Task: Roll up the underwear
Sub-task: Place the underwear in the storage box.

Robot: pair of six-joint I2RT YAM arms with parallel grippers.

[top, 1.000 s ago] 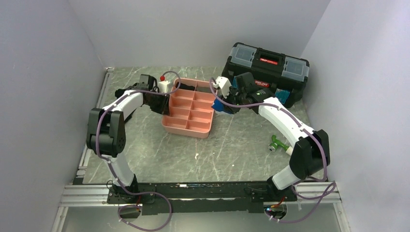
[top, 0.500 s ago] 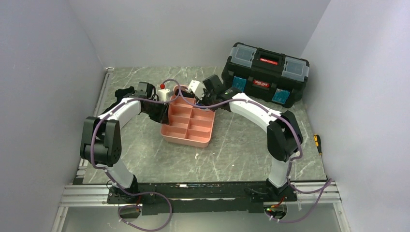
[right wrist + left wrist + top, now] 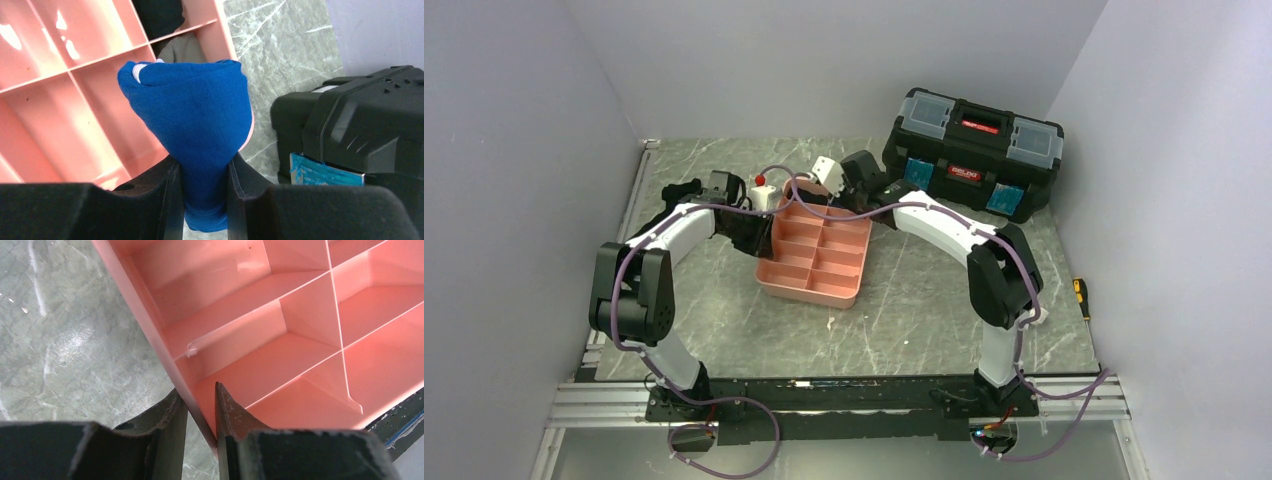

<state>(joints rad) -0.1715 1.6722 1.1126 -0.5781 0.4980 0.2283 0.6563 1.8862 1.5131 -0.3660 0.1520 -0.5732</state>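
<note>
The underwear (image 3: 195, 110) is a bright-blue bundle with a bit of white at its top left. My right gripper (image 3: 204, 170) is shut on its lower part and holds it over the far right corner of the pink tray (image 3: 75, 100). From above, the right gripper (image 3: 832, 203) hangs at the tray's far end, and the blue fabric is hidden under the wrist. My left gripper (image 3: 200, 407) is shut on the tray's left wall (image 3: 150, 305), one finger outside and one inside. The top view shows it (image 3: 760, 230) at the tray's (image 3: 844, 290) left edge.
A black roll (image 3: 160, 15) and a grey roll (image 3: 185, 50) lie in the tray's far compartments. A black toolbox (image 3: 972, 150) stands at the back right, close beside the right gripper (image 3: 360, 115). A yellow-and-black tool (image 3: 1079, 292) lies by the right wall.
The right arm swung left from in front of the toolbox to the tray's far end, carrying the underwear. The left gripper kept its grip on the tray wall, and the tray shifted slightly.
</note>
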